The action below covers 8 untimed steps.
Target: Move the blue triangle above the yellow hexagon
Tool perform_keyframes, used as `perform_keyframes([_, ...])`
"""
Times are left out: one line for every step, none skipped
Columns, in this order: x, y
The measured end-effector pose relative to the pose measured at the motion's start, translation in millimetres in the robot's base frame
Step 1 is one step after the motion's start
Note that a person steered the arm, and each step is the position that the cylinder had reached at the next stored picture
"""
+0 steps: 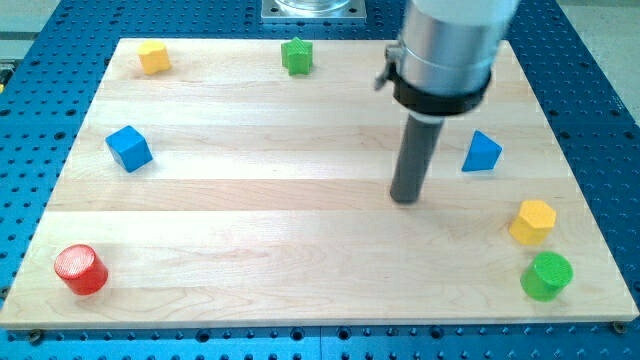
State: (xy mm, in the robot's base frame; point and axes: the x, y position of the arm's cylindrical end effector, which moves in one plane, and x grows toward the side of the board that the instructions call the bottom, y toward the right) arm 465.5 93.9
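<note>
Approach step: the blue triangle lies untouched right of the tool's tip, which grasps nothing; a short nudge toward the view's right is judged sufficient, above the yellow hexagon.

bare board between my tip and blue triangle

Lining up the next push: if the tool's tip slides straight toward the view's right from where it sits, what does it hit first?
Probably the yellow hexagon, though it sits slightly lower in the view than my tip, so the contact could be glancing or a miss.
</note>
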Motion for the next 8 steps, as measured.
perform_keyframes([-47.7,24.9])
perform_keyframes([-49.4,62.1])
perform_keyframes([-50.1,75.1])
perform_keyframes([-46.9,98.4])
perform_keyframes([-25.2,107.9])
perform_keyframes([-41.9,107.3])
perform_keyframes([-79.2,114.1])
perform_keyframes([-55.9,118.7])
